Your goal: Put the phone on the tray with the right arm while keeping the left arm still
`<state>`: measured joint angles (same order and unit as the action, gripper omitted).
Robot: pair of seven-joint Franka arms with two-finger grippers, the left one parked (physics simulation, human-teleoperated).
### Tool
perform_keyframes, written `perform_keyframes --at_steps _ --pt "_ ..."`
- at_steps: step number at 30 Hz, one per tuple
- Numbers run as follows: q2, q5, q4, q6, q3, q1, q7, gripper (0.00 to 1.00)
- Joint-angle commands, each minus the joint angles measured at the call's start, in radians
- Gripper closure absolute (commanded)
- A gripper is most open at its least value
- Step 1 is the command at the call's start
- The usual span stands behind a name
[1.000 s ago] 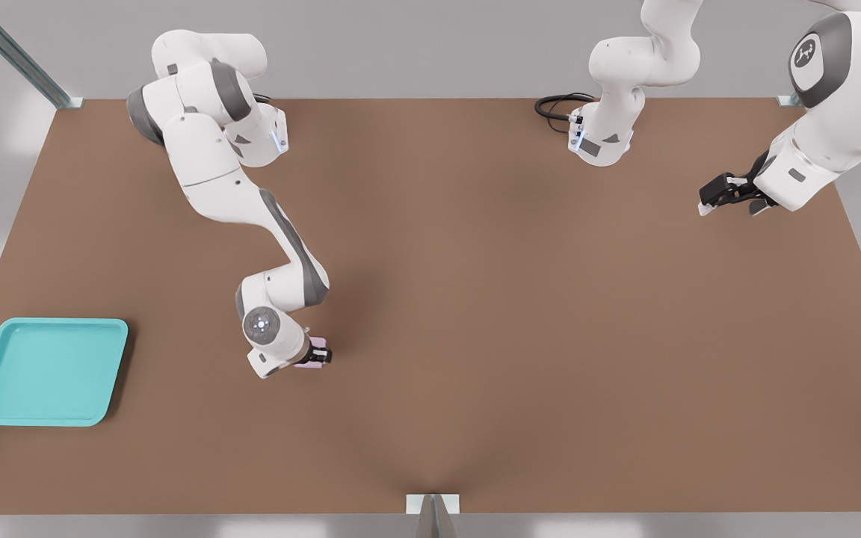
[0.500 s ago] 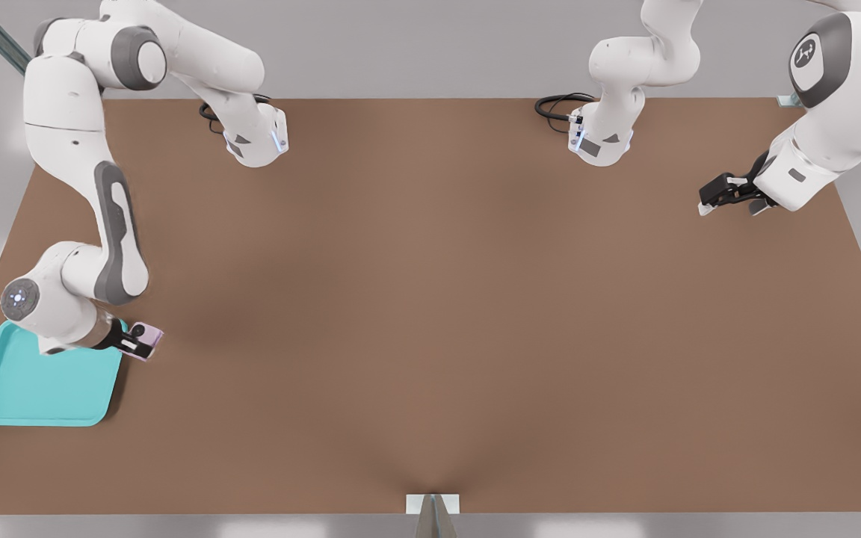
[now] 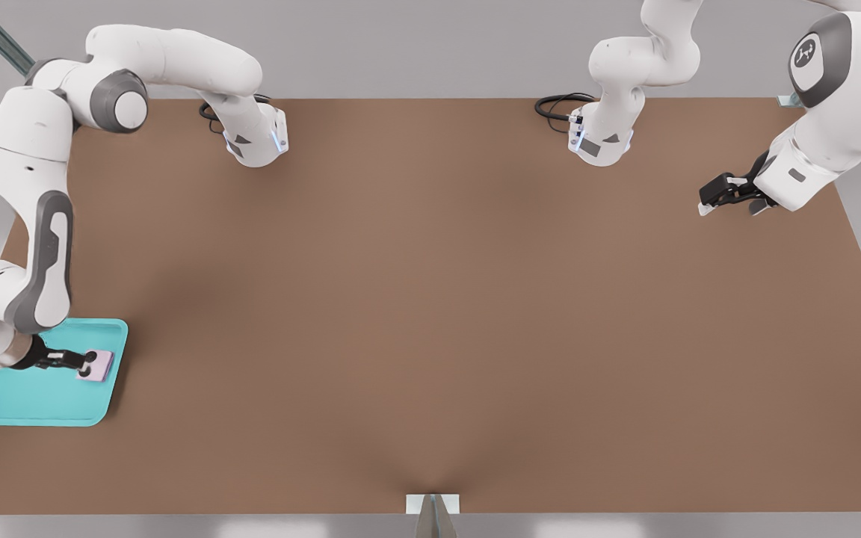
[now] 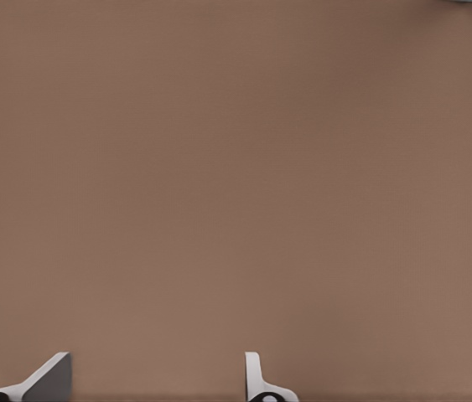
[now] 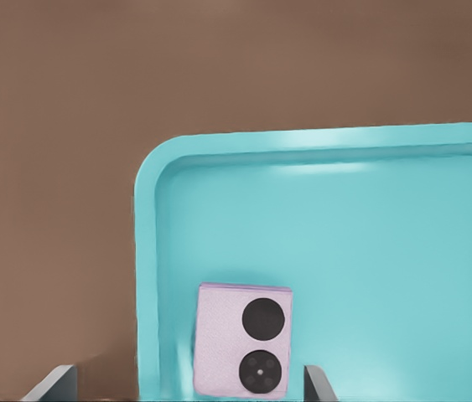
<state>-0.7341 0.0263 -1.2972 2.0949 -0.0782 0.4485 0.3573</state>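
Observation:
The pale pink-lilac phone [image 3: 98,365] lies flat in the turquoise tray [image 3: 19,403], close to the rim on the front view's right. The right wrist view shows the phone [image 5: 242,340] lens side up beside the tray [image 5: 370,234] wall. My right arm reaches down from the front view's left, and its gripper [image 3: 87,364] hovers right over the phone. The gripper [image 5: 187,385] is open, and its white fingertips [image 5: 58,381] stand wide on either side of the phone without touching it.
The tray sits at the near-left corner of the brown table [image 3: 430,314] in the front view. Two arm bases [image 3: 255,138] stand along the back edge, with a black cable [image 3: 557,108] by the second. The parked arm's gripper [image 3: 729,196] hangs at the right.
The right arm swung from mid-table to the front view's left with the phone in its grip. It lowered the phone into the tray and the fingers have spread apart.

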Motion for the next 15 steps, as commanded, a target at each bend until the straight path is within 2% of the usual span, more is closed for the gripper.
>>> perform_keyframes --at_steps 1,6,8,9,10,12,15 --pt "0.103 0.027 -0.002 -0.183 -0.008 -0.048 0.267 0.0" --pt "0.351 0.041 -0.001 -0.41 -0.021 -0.255 -0.115 0.0" --pt "0.4 0.04 -0.008 -0.444 -0.086 -0.267 -0.245 0.0" --pt "0.479 0.038 -0.085 -0.437 -0.098 -0.269 -0.285 0.0" --pt "0.551 0.038 -0.145 -0.443 -0.08 -0.29 -0.317 0.0" --pt "0.581 0.011 -0.097 -0.515 0.126 -0.476 -0.348 0.0" --pt "0.639 -0.014 -0.151 -0.546 0.166 -0.519 -0.339 0.0"
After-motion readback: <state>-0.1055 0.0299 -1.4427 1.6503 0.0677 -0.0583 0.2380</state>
